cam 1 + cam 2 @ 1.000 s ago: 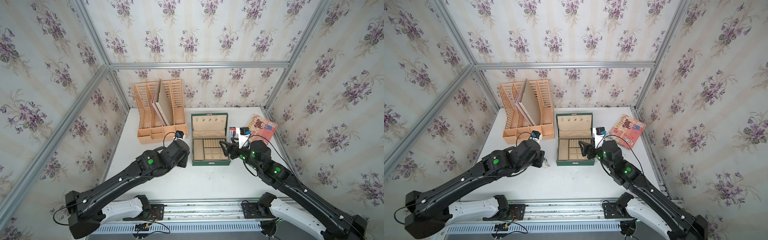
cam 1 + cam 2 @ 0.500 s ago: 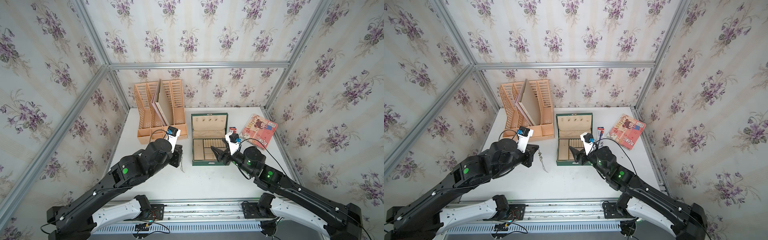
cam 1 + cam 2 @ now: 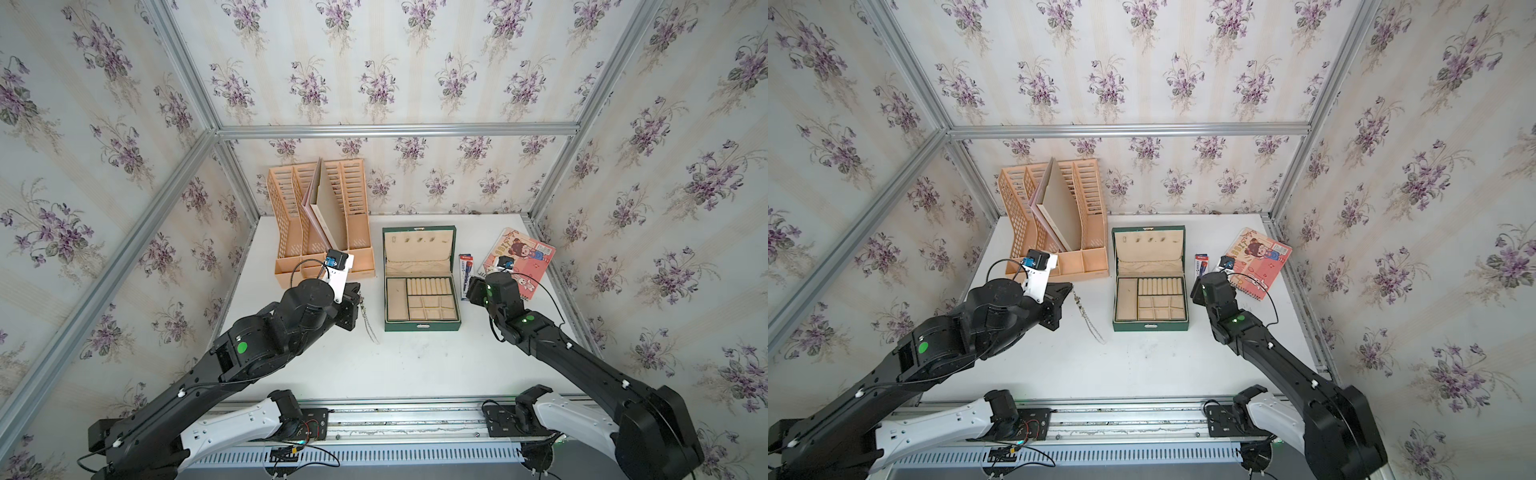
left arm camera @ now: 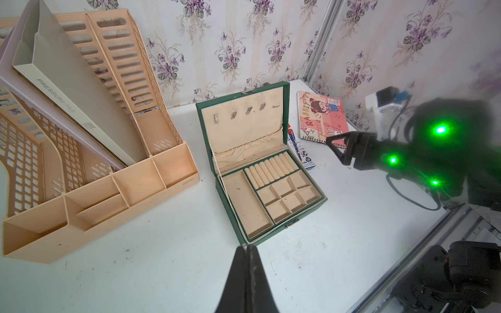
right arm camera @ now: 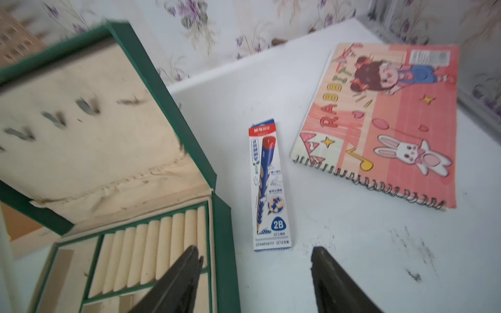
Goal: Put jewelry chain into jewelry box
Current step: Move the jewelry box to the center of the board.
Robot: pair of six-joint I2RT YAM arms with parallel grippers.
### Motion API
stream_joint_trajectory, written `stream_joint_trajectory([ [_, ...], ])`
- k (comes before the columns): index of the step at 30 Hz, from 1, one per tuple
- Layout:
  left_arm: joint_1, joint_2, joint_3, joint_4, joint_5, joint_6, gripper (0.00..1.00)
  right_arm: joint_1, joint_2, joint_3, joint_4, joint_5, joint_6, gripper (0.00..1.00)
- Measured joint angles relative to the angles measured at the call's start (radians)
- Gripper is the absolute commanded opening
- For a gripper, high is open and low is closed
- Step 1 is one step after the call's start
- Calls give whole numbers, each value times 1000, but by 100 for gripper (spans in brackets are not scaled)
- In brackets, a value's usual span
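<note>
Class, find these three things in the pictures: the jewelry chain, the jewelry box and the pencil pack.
jewelry chain (image 3: 1088, 318): in a top view, midway along its links.
jewelry box (image 3: 422, 327): in a top view, on its green front wall.
pencil pack (image 5: 268, 187): right wrist view, on the middle of its printed face.

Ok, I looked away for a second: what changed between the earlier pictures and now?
The right gripper backed off the right edge of the jewelry box toward the pencil pack, jaws open, empty. The left gripper, shut on the jewelry chain, drew slightly away from the box's left side; the chain now shows dangling. Box, file organizer, notebook unmoved.
</note>
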Motion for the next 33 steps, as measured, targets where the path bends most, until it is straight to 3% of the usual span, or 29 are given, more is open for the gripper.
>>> stream_joint_trajectory([
  [7,0,-15,-38,21,-23,0,0,-26,189,25,17,-185,-11,57],
  [16,0,-26,-80,20,-23,-1,0,0,240,17,72,-240,-52,45],
  [25,0,-34,-97,21,-23,-19,0,4,201,-13,82,-263,-56,60],
  [33,0,-43,-102,20,-33,-34,0,26,103,9,31,-249,-50,58],
])
